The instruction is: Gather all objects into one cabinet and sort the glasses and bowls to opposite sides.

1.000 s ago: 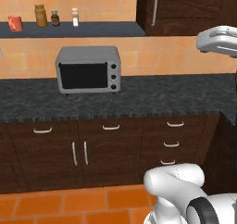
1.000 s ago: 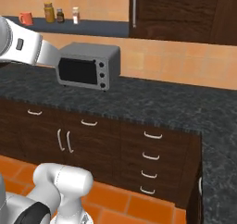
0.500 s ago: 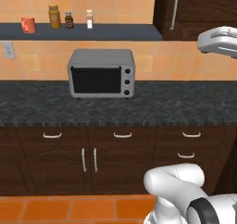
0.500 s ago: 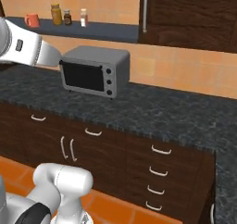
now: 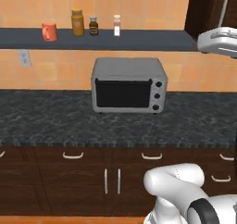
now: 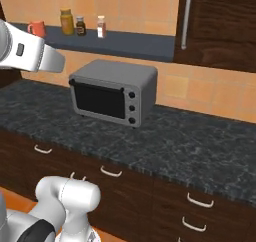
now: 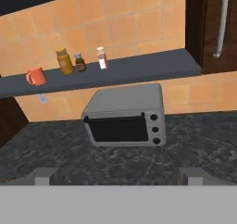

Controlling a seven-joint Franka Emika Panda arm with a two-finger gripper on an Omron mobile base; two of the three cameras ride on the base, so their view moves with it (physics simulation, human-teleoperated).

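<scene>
Patience seemed wise: with our end effector [image 7: 118, 174] spread wide and empty, well apart from the red mug [image 5: 48, 32] on the shelf [image 5: 152, 39] left of the spice jars [image 5: 77, 22], we judged a level approach above the toaster oven [image 5: 128, 85] best.

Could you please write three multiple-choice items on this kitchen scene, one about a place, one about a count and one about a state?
1. Where does the red mug stand?
A. at the left end of the wall shelf
B. on the toaster oven
C. on the counter

2. How many jars stand beside the mug?
A. one
B. three
C. five

3. How is the toaster oven door?
A. wide open
B. missing
C. closed

Answers:
1. A, it stands left of the jars on the shelf.
2. B, three jars stand in a row.
3. C, the dark door sits flush with the front.
</scene>
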